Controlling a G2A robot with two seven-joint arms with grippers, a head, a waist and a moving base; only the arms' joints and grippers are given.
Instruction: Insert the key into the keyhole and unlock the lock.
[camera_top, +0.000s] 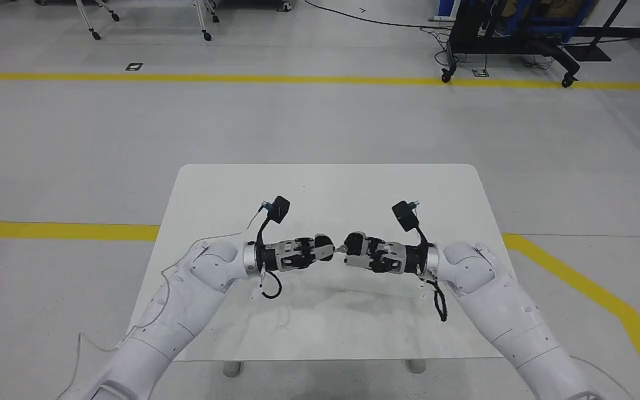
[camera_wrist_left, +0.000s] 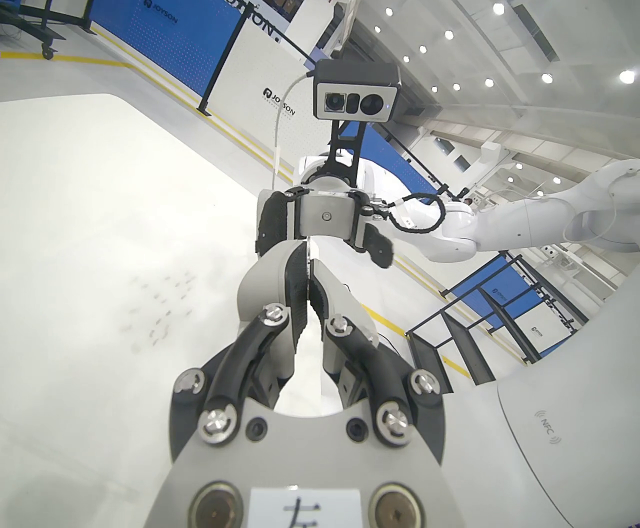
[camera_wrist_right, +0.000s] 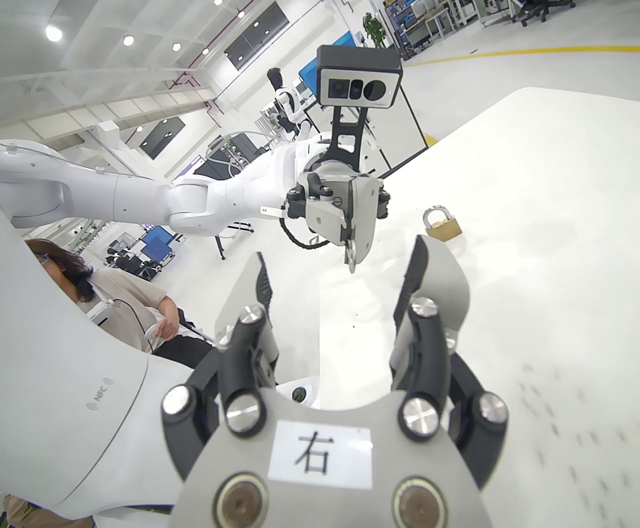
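arms (camera_top: 190, 290): white shells; end effectors (camera_wrist_left: 308, 260): grey, black pads (camera_wrist_left: 299, 280), silver screws (camera_wrist_left: 216, 425); cables (camera_wrist_left: 425, 220): black

Most of the key (camera_wrist_right: 351, 256) is hidden between the pressed-together pads (camera_wrist_left: 299, 280) of the left pincer (camera_wrist_left: 308, 257), and the keyhole on the padlock (camera_wrist_right: 441, 226) is too small to make out.

Left end effector (camera_wrist_right: 356, 235) with key (camera_wrist_right: 352, 256), brass padlock (camera_wrist_right: 442, 225) on table (camera_wrist_right: 525, 200).

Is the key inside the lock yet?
Not yet, it is out. The key is pinched in the left gripper, apart from the padlock on the table.
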